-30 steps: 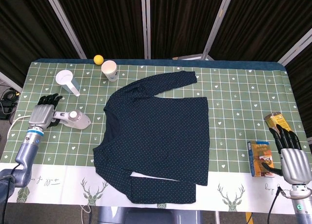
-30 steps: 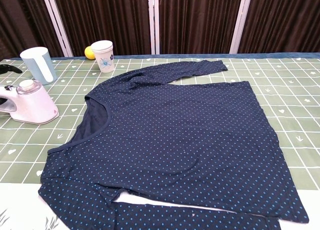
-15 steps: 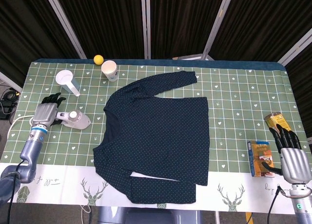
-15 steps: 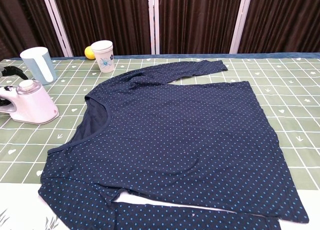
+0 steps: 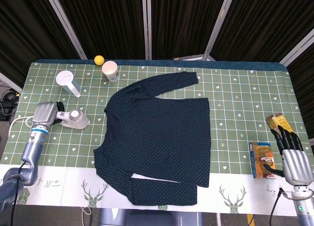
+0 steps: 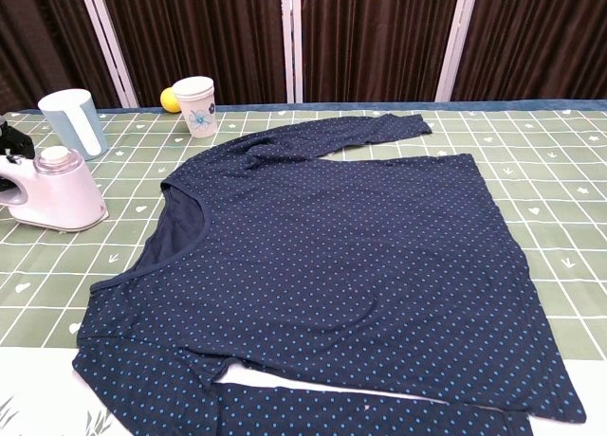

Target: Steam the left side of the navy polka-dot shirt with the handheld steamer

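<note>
Leftmost on the green patterned tablecloth [image 5: 235, 88], the robot's left hand [image 5: 45, 113] sits at the rear handle of the white handheld steamer [image 5: 73, 119], its silver back turned to the head camera; the fingers are wrapped on the handle. From the chest camera the steamer [image 6: 55, 191] stands on its base near the table's left edge, well apart from the shirt, with only a dark sliver of the hand showing at the frame border. Behind it stands a pale blue measuring cup [image 5: 66, 82], seen in the chest view as a light blue cup [image 6: 73, 121] just beyond the steamer. Further right along the back edge, a small yellow ball [image 5: 99, 60] lies just beside a white paper cup [image 5: 110, 70] with a printed pattern. At the centre, the navy polka-dot shirt [image 5: 159, 132] lies flat, neckline toward the steamer, one sleeve angled up toward the far side and the other folded along the near table edge; the chest view shows its blue dots and smooth front [image 6: 351, 265]. Toward the right edge, a small printed box [image 5: 260, 159] lies flat, with a yellow-brown packet [image 5: 277, 122] near it. Beside them the right hand [image 5: 290, 157] rests with its dark fingers [image 5: 287, 137] extended and slightly apart, holding nothing.
</note>
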`<state>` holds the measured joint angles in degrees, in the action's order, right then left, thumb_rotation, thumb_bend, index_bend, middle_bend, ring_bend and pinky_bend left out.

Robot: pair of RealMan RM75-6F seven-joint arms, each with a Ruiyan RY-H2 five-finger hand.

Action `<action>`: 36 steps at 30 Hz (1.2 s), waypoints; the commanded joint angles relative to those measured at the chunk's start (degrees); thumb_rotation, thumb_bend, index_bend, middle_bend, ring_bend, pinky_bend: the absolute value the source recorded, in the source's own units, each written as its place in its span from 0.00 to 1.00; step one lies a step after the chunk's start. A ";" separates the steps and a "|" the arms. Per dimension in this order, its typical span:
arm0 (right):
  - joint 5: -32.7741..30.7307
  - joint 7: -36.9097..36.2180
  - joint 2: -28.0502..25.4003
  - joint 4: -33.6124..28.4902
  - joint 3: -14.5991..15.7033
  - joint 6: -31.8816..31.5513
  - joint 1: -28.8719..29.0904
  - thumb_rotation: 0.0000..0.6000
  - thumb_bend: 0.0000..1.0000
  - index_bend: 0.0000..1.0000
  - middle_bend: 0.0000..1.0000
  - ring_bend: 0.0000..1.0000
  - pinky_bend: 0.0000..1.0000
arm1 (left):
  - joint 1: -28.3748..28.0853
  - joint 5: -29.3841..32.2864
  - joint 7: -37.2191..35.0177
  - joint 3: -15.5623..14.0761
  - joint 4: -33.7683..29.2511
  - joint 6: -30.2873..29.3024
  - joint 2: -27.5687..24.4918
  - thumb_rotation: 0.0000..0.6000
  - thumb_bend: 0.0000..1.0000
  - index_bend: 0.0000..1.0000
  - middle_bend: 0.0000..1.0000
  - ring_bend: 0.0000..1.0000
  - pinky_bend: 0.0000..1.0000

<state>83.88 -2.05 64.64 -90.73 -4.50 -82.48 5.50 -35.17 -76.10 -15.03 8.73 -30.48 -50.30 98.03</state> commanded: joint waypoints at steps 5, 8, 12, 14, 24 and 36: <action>0.33 0.24 0.03 -0.21 0.17 -0.19 -0.07 1.00 0.00 0.00 0.00 0.00 0.00 | 1.69 -2.45 -3.37 -1.63 0.27 -4.18 -0.50 1.00 0.66 0.97 0.76 0.67 0.88; 0.54 0.49 0.05 -0.39 0.24 -0.35 -0.10 1.00 0.00 0.00 0.00 0.00 0.00 | 2.45 -4.12 -6.69 -2.80 -0.77 -5.91 -1.59 1.00 0.66 0.97 0.77 0.68 0.89; 0.66 0.59 0.05 -0.58 0.30 -0.40 -0.11 1.00 0.00 0.00 0.00 0.00 0.00 | 3.03 -6.61 -10.20 -3.81 -3.81 -10.22 -3.81 1.00 0.67 0.97 0.79 0.70 0.91; 0.68 0.57 0.03 -0.61 0.31 -0.39 -0.10 1.00 0.00 0.00 0.00 0.00 0.00 | 3.13 -7.46 -11.18 -4.06 -5.32 -11.85 -4.64 1.00 0.68 0.98 0.80 0.71 0.93; 0.66 -0.13 -0.26 -0.62 0.18 -0.61 -0.18 1.00 0.00 0.00 0.00 0.00 0.00 | 1.45 -12.97 -11.23 -4.48 -21.79 -20.26 -10.59 1.00 0.83 0.99 0.95 0.89 1.00; 0.33 -1.09 -0.59 -0.39 -0.04 -0.69 -0.29 1.00 0.00 0.00 0.00 0.00 0.00 | -3.89 -14.06 -0.15 -4.08 -34.79 -14.69 -9.30 1.00 0.83 0.99 0.95 0.89 1.00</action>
<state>84.21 -3.14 64.06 -91.13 -4.53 -83.17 5.22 -37.86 -89.98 -16.95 4.47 -63.95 -66.27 87.75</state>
